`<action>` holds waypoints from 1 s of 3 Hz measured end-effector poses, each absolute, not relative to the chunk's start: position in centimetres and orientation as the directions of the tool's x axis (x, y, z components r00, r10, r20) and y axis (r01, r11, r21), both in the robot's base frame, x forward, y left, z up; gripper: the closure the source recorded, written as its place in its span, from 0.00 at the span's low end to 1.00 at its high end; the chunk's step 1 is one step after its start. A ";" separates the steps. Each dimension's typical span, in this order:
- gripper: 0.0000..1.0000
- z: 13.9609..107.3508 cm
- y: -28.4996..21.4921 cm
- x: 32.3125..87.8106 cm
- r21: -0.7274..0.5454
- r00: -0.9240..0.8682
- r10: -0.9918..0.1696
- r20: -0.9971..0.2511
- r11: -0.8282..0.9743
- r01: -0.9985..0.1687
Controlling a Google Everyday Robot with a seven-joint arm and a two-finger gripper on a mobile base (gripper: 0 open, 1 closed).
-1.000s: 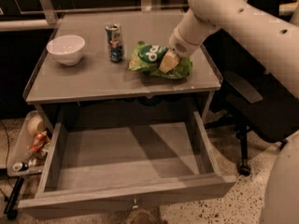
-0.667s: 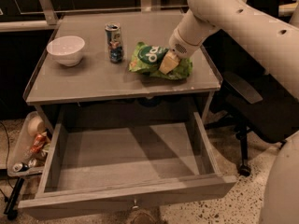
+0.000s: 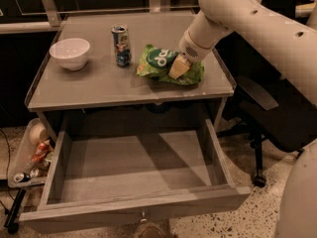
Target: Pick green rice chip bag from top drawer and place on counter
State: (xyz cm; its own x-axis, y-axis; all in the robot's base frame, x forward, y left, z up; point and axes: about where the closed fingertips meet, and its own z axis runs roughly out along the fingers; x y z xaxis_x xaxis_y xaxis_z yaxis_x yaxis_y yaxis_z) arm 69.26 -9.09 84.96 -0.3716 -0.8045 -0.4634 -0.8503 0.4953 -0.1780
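The green rice chip bag (image 3: 163, 63) lies flat on the counter (image 3: 99, 86), right of its middle. My gripper (image 3: 179, 68) sits on the bag's right half, reaching down from the white arm at the upper right. The top drawer (image 3: 133, 167) is pulled open below the counter and its grey inside is bare; its knob shows at the front panel's lower edge.
A blue-and-silver drink can (image 3: 121, 45) stands left of the bag and a white bowl (image 3: 70, 53) stands at the counter's left. A bin with trash (image 3: 30, 155) sits left of the drawer. A dark office chair (image 3: 270, 108) stands to the right.
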 end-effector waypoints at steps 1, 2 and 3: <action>0.12 85.0 -9.1 69.3 -0.178 -0.372 -0.805 -0.463 0.495 -0.850; 0.00 85.0 -9.1 69.3 -0.178 -0.372 -0.805 -0.463 0.495 -0.850; 0.00 85.0 -9.1 69.3 -0.178 -0.372 -0.805 -0.463 0.495 -0.850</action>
